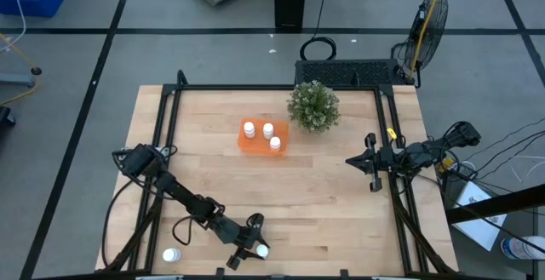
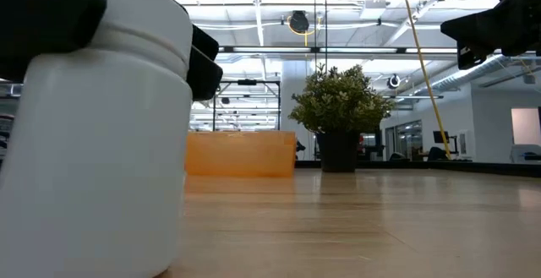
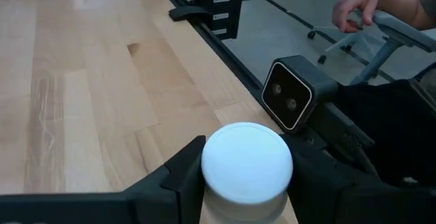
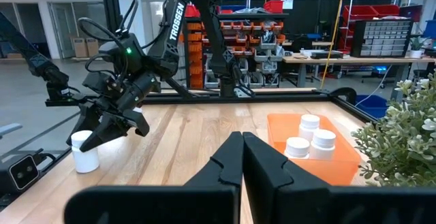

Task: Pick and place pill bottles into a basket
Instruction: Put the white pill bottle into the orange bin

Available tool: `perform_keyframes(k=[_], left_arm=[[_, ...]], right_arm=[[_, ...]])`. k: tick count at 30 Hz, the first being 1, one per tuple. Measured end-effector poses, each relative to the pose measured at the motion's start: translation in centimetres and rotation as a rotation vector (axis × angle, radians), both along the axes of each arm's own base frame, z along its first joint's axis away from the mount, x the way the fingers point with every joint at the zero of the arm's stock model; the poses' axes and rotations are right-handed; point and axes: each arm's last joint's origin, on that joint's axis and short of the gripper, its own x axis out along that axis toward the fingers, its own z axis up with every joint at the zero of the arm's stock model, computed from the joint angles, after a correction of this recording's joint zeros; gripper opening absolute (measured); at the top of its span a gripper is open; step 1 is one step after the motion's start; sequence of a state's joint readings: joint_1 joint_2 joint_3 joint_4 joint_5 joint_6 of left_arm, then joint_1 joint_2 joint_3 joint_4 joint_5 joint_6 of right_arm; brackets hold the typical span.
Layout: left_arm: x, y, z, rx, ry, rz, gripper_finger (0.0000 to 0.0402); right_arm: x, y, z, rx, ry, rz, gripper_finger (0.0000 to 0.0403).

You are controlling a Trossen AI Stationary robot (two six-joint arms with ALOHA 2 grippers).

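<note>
Plant (image 1: 313,105) sat beside basket (image 1: 263,138) on worktop (image 1: 341,195); left gripper (image 1: 258,248) jaws pinched bottle (image 3: 246,164); right gripper (image 4: 242,157) jaws pressed together.

Both arms are matte black, chunky jointed segments with loose black cables looping off them. The left arm (image 4: 178,20) has white "TROSSEN" lettering down one link and a little green light glowing near its wrist. Gripper fingers are angular black plastic.
</note>
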State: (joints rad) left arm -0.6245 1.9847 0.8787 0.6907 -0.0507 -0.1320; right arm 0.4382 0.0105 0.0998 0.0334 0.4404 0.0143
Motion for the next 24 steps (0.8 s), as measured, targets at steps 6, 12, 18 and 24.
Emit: perform_keyframes(k=[6,12,18,24], left_arm=[[-0.2,0.6,0.8,0.046,0.020,0.019,0.0164],[-0.4,0.9,1.9,0.082,0.011,0.042,0.0164],[-0.2,1.3,1.8,0.110,0.003,0.047,0.0168],[0.7,2.7,1.7,0.133,0.015,0.103,0.0164]], right_arm=[[0.0,0.0,0.0,0.000,0.000,0.000,0.0000],[0.0,0.0,0.0,0.000,0.001,0.000,0.0000],[0.0,0.0,0.0,0.000,0.000,0.000,0.0000],[0.0,0.0,0.0,0.000,0.000,0.000,0.0000]])
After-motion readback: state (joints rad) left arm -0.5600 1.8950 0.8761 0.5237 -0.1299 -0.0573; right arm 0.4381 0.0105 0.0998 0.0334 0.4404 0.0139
